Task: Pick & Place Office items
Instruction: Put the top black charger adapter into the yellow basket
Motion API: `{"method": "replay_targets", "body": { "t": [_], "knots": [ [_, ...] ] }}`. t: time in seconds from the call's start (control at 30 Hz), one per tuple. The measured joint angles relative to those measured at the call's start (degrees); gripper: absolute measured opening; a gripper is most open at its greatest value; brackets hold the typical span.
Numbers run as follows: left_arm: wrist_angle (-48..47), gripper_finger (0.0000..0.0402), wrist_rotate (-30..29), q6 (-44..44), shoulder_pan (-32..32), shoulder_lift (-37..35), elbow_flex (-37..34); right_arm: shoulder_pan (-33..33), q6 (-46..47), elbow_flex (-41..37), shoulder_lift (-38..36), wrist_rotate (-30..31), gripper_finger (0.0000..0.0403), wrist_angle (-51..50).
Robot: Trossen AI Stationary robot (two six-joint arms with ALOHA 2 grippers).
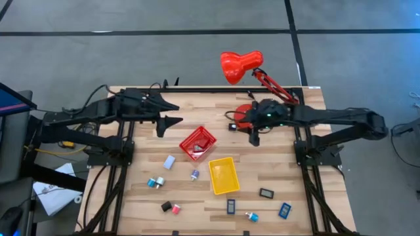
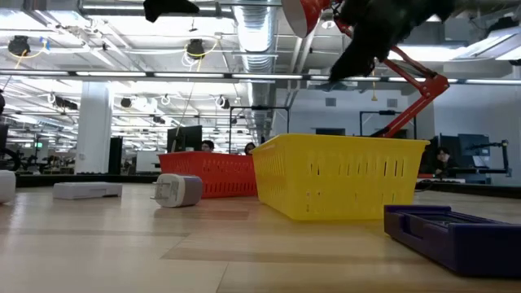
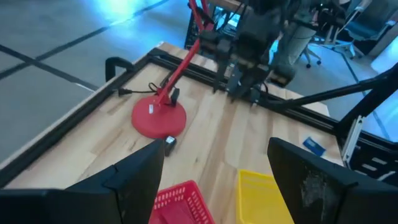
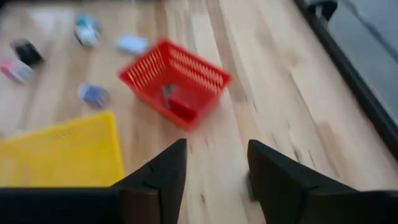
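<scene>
Nearest us lies a dark blue flat piece (image 2: 456, 232); our left hand (image 1: 172, 111) and right hand (image 1: 253, 136) hover released above the tabletop (image 1: 275, 164).

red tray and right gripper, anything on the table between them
Yes, a small dark object lies between the red tray and the right gripper, clearest in the high view.

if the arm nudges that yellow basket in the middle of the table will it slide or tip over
Probably slide. The yellow basket looks low and wide with a flat base, so tipping seems unlikely. Its slotted walls and apparently empty inside suggest light plastic, so it may skid easily on the smooth wooden table.
</scene>
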Motion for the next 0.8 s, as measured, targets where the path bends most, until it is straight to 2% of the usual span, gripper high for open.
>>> {"method": "replay_targets", "body": {
  "t": [0.37,0.6,0.8],
  "knots": [
    [1.48,0.0282,-0.45,5.01,0.0,1.92,0.02,-4.9,-11.41,8.1,14.87,0.22,0.026,-7.68],
    [1.57,0.0282,-0.43,5.27,0.0,2.58,-0.04,-9.27,-12.25,10.52,22.8,0.11,0.0265,-10.84],
    [1.65,0.0282,-0.38,5.27,0.02,2.54,-0.04,-9.71,-13.53,12.05,28.13,-0.19,0.0265,-11.84]
  ]
}}
